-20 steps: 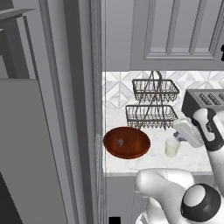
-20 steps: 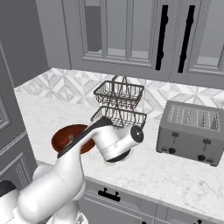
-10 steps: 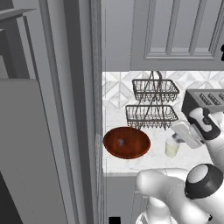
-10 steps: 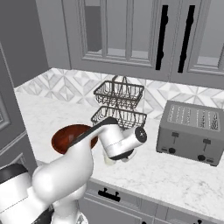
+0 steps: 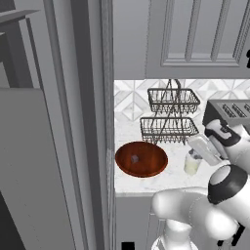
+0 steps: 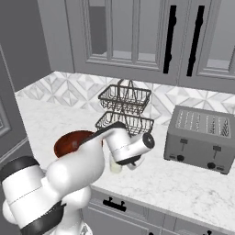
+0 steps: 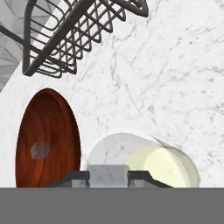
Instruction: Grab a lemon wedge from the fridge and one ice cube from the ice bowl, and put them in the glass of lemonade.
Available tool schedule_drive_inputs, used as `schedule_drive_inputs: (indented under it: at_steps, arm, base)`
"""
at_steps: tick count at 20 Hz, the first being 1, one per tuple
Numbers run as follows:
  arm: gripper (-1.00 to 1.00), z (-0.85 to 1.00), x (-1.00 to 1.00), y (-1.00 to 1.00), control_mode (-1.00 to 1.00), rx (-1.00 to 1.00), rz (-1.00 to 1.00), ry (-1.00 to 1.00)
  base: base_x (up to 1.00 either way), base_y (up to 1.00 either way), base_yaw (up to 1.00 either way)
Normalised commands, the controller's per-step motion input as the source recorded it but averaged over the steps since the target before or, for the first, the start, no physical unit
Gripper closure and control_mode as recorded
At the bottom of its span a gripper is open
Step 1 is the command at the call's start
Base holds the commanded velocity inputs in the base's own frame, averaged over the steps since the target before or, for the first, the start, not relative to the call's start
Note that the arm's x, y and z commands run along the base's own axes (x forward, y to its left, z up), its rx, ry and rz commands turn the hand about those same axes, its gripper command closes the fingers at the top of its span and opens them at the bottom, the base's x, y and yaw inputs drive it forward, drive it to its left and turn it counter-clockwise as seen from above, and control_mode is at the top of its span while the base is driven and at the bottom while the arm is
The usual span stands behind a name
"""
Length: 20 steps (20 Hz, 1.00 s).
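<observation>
Gripper [image 7: 108, 174] now poised directly above the glass of lemonade [image 7: 151, 164], closer over it than a second ago, jaws part-closed on a pale block, probably an ice cube. Drop likely next. Left of the glass, ice bowl [image 5: 141, 158] holding one cube [image 5: 134, 158]. Behind it on the bench [image 6: 193, 186], wire basket [image 5: 168, 128] unmoved. Lemon wedge unseen.
</observation>
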Motion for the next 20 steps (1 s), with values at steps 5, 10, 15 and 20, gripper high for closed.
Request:
schedule_drive_inputs:
  at_steps: [5, 10, 15, 20]
  arm:
    - [1.0, -0.11, -0.06, -0.03, -1.0, 0.0, 0.0, 0.0]
    - [-1.0, 0.02, -0.32, 0.0, -1.0, 0.0, 0.0, 0.0]
    - [-1.0, 0.12, -0.1, 0.09, -1.0, 0.0, 0.0, 0.0]
    - [-1.0, 0.26, 0.12, 0.3, -1.0, 0.0, -0.04, 0.0]
  base:
    - [0.0, 0.0, 0.0]
    - [0.0, 0.0, 0.0]
    - [0.0, 0.0, 0.0]
    - [0.0, 0.0, 0.0]
